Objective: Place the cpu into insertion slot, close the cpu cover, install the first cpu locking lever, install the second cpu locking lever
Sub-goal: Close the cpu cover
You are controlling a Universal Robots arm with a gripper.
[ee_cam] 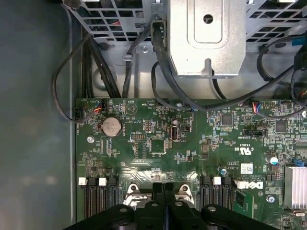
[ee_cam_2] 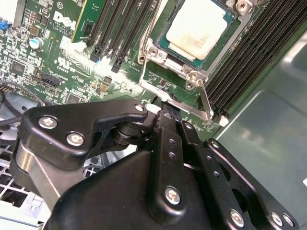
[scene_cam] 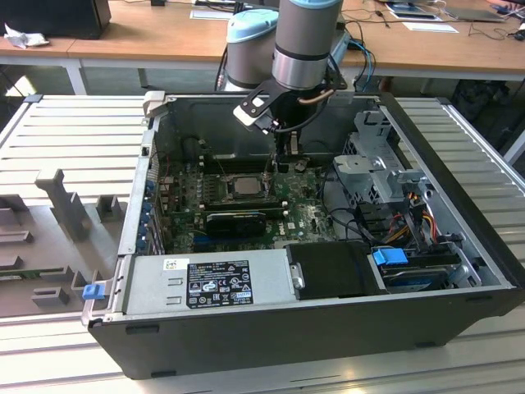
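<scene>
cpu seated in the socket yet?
Yes: in the second wrist view the cpu lies flat inside the metal frame of the insertion slot.

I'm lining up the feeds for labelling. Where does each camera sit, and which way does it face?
Exterior view: off the arm, above the open computer case, looking down into it; arm and pincer show.
First wrist view: on the arm, facing the green board past the pincer.
Second wrist view: on the arm, facing the cpu past the pincer.
Shared: exterior and second wrist views both show the cpu.
</scene>
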